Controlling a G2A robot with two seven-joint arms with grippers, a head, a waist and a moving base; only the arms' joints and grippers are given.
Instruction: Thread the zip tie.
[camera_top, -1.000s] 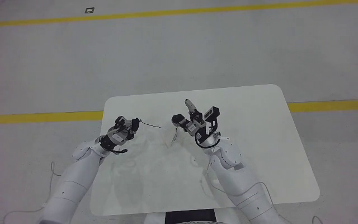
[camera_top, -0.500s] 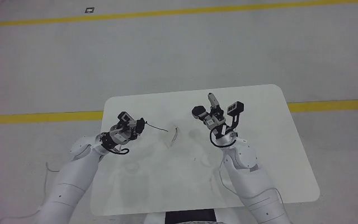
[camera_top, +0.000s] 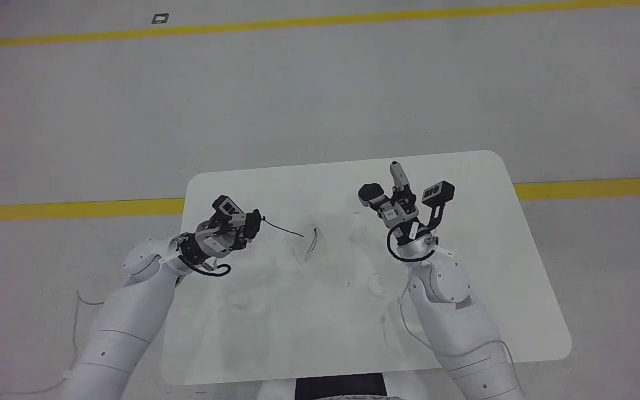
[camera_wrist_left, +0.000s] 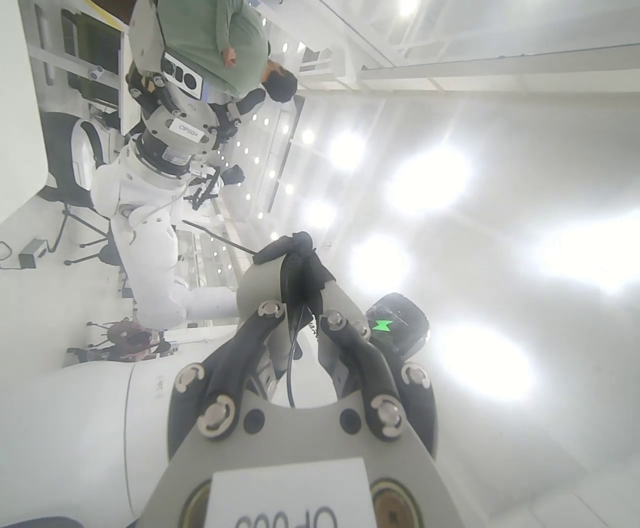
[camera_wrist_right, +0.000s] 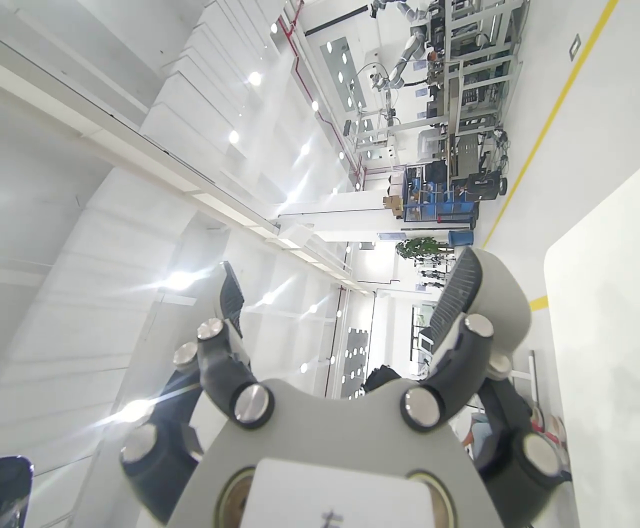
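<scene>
- desk (camera_top: 480, 300), white with rounded corners, on a grey floor (camera_top: 300, 90) crossed by yellow lines (camera_top: 300, 22).
- zip tie (camera_top: 280, 229), black and thin, is pinched in the closed left tool (camera_top: 248, 222) above the desk's left part. its long axis runs left to right, with the free tip pointing right and slightly near.
- right tool (camera_top: 382, 182) has its fingers spread wide, holding nothing, over the far right part.
</scene>
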